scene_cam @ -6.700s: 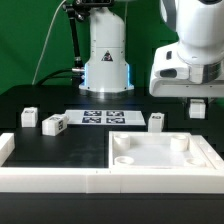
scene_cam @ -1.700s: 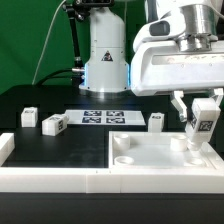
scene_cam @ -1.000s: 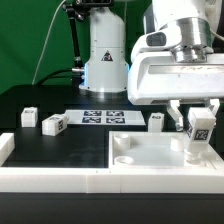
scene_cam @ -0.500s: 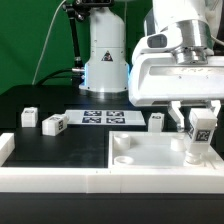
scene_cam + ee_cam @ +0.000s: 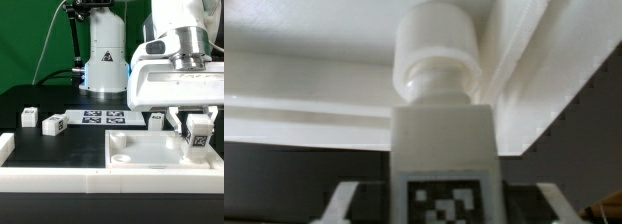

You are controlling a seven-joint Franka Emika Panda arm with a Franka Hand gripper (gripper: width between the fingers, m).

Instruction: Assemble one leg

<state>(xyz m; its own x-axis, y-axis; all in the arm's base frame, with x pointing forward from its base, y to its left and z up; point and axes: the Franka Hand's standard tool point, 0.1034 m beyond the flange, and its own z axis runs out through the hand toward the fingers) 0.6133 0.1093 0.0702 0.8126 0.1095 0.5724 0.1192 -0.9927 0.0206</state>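
Observation:
My gripper (image 5: 200, 133) is shut on a leg (image 5: 200, 131), a small white block with a black-and-white tag, and holds it upright over the near corner of the large white panel (image 5: 150, 158) at the exterior view's right. The leg's lower end reaches down to the panel's corner socket. In the wrist view the leg (image 5: 445, 130) fills the middle, its round peg end pointing at the panel's corner (image 5: 331, 90), with my fingers (image 5: 345, 205) on both sides. Three more legs lie on the table: (image 5: 29, 116), (image 5: 53, 124), (image 5: 156, 121).
The marker board (image 5: 104, 118) lies on the black table in front of the robot base (image 5: 105, 60). A white rail (image 5: 40, 179) runs along the front, with a raised end piece (image 5: 6, 147) at the exterior view's left.
My gripper has picked up a leg from the table at the exterior view's right, carried it over the panel's near right corner and lowered it toward the socket; in the last half second it sank further.

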